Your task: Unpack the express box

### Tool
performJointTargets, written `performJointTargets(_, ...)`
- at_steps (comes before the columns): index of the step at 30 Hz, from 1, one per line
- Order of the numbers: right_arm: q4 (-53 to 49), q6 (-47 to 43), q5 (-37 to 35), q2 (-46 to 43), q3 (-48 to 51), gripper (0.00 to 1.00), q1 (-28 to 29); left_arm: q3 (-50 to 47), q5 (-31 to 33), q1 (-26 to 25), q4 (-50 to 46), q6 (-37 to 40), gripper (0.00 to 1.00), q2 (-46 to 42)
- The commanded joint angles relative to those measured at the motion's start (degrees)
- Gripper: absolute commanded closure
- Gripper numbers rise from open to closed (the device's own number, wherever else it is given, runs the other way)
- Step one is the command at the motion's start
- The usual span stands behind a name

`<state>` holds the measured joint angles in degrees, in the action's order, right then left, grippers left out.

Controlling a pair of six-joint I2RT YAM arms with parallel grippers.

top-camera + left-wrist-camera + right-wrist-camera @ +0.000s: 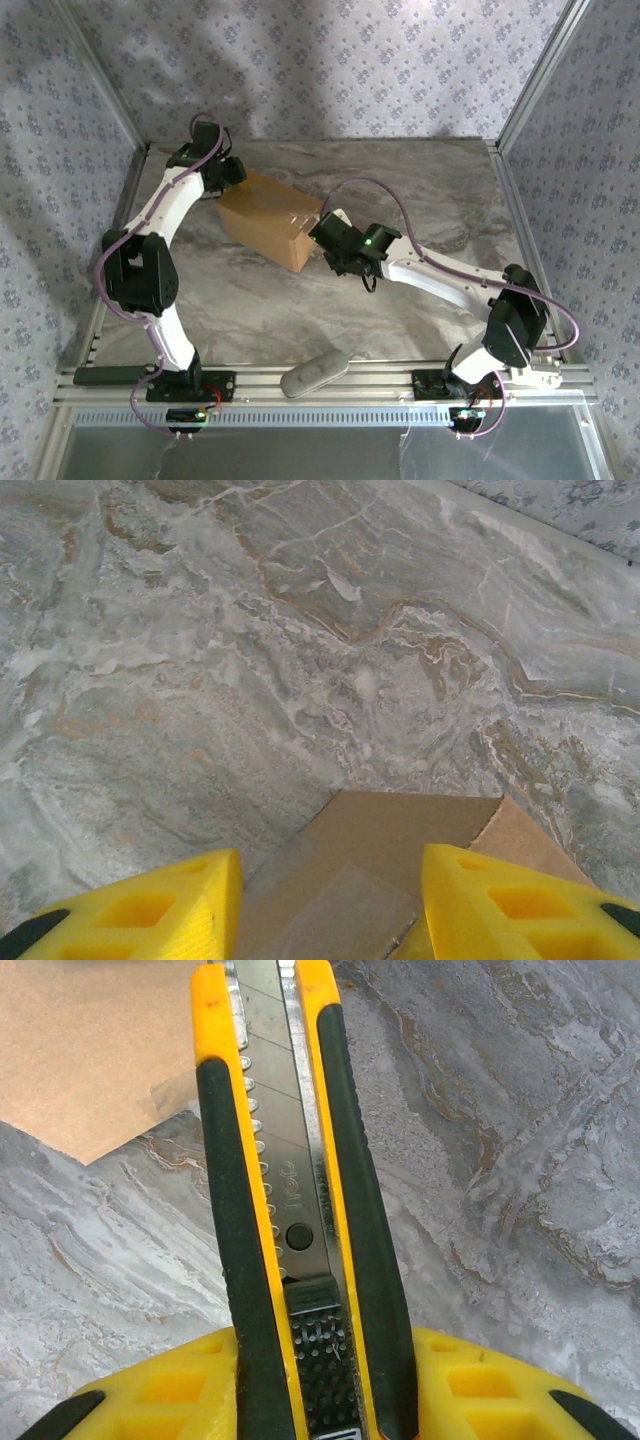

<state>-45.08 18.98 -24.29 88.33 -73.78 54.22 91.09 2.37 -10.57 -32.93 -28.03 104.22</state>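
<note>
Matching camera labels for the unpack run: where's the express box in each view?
Top external: express box sits mid-table, just left of centre.
Left wrist: at the bottom edge, centre.
Right wrist: top-left corner, left of the utility knife.
Shared landmark: the marbled table under the box in all three.

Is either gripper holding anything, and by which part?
Right gripper clamps a utility knife by its handle's rear end. Left gripper, open above the express box, holds nothing.

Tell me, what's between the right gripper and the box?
A yellow-and-black knife, held by the right gripper, points toward the box; the right wrist view shows it.
</note>
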Motion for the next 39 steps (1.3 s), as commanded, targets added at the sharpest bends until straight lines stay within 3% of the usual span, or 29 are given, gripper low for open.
performJointTargets(1, 0.30, -1.74, -0.40, 0.94, -2.86, 1.00, 0.55, -3.31, -5.43, -0.24, 0.86, 1.69, 0.50, -1.59)
performJointTargets(21, -0.28, -4.62, 3.19, 2.80, -7.21, 1.00, 0.35, -15.55, -13.54, -3.38, 12.82, 0.35, 0.52, -6.53)
performJointTargets(39, 0.17, -12.67, 5.39, 4.07, -9.46, 1.00, -0.01, -14.95, -15.42, -5.78, 14.57, 0.96, 0.52, -5.27)
